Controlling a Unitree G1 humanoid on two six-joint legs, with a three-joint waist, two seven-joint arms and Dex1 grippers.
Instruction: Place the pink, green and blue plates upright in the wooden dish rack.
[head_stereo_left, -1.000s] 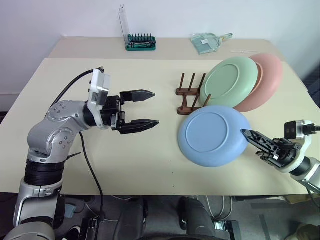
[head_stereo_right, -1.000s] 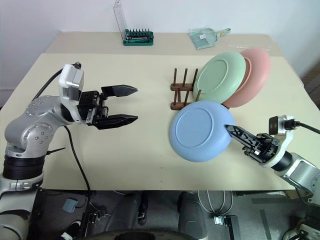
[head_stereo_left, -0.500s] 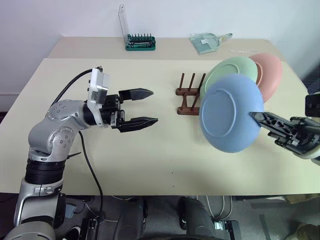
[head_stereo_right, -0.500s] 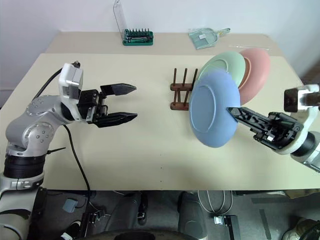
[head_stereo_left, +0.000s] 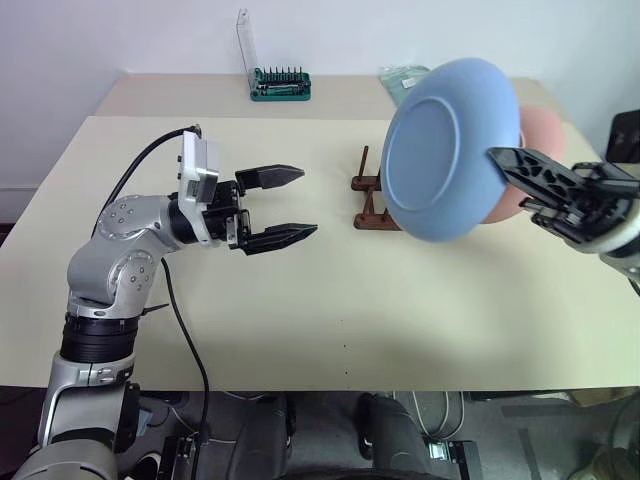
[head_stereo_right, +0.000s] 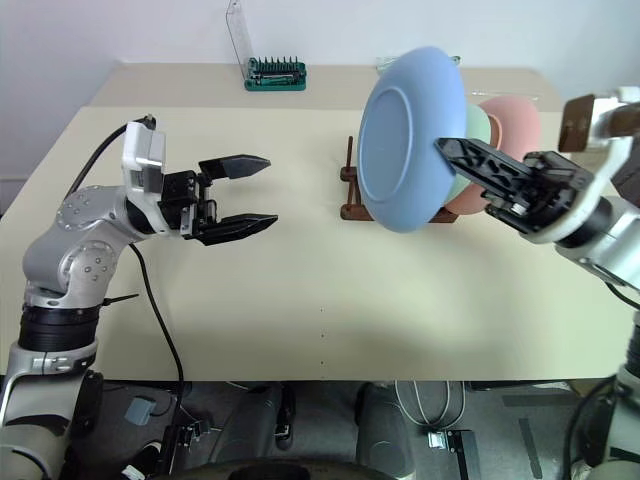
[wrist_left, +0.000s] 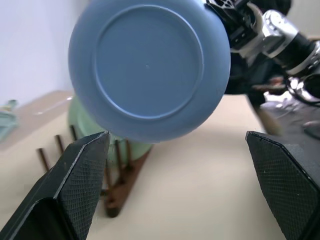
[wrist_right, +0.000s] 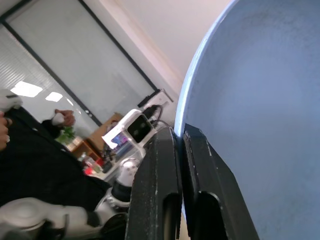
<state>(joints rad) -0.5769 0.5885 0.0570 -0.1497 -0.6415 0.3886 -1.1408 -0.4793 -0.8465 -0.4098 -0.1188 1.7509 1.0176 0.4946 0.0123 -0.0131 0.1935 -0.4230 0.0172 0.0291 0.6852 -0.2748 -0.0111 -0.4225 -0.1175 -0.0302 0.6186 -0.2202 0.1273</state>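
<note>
Right claw (head_stereo_left: 497, 158) is clamped on the rim of the blue plate (head_stereo_left: 447, 148), holding it on edge in the air above the wooden dish rack (head_stereo_left: 375, 205), its underside facing the left claw (head_stereo_left: 302, 203). Left claw hangs with fingers spread wide and empty, well apart from the rack on the side away from the plates. Green plate (head_stereo_right: 474, 125) and pink plate (head_stereo_right: 512, 128) lean at the rack's far-right side (mostly hidden behind the blue one), the green seemingly between pegs. Beyond the rack, near the back of the table (head_stereo_left: 300, 300), stands a green bit case (head_stereo_left: 280, 84).
</note>
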